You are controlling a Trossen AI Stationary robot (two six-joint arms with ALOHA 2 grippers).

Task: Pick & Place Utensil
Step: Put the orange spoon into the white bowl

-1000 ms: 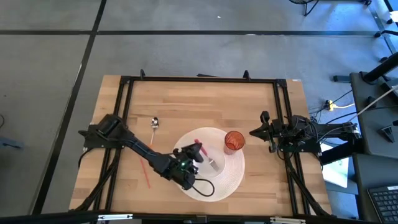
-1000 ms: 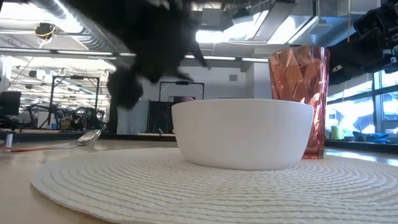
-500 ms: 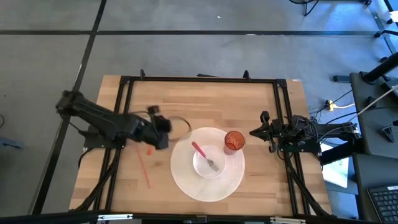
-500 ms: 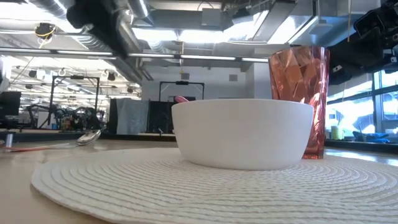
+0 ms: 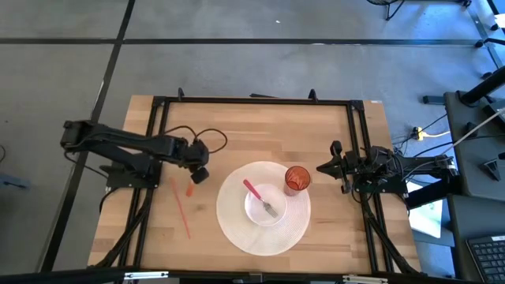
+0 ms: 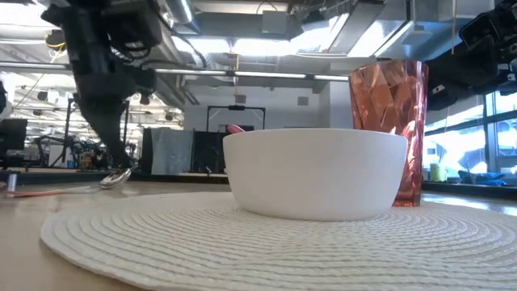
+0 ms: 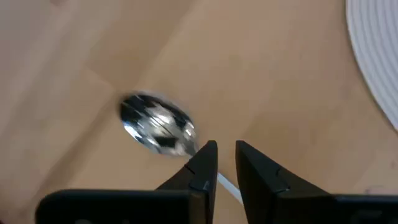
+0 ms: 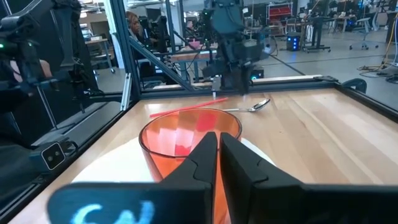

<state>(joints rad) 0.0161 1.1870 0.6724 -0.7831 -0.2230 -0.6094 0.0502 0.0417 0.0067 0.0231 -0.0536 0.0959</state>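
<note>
A silver spoon [image 7: 158,127] lies flat on the wood table, left of the round white placemat [image 5: 237,229]; my left arm hides most of it in the high view. My left gripper [image 7: 227,155] points down just above the spoon's neck, open by a narrow gap, with the handle [image 7: 229,185] showing through that gap. In the low view its fingers [image 6: 121,160] end just over the spoon [image 6: 115,178]. A pink-handled fork [image 5: 258,196] rests in the white bowl [image 5: 254,213] on the placemat. My right gripper [image 5: 341,170] waits shut at the table's right side.
A red faceted cup [image 5: 297,179] stands on the placemat beside the bowl, right in front of my right gripper [image 8: 217,155]. A thin red stick [image 5: 181,211] lies on the wood near the spoon. The black frame [image 5: 252,100] rims the table.
My left gripper has left the bowl and swung toward the table's left and far side, then come down over the spoon. The fork has stayed in the bowl. The spoon has not moved.
</note>
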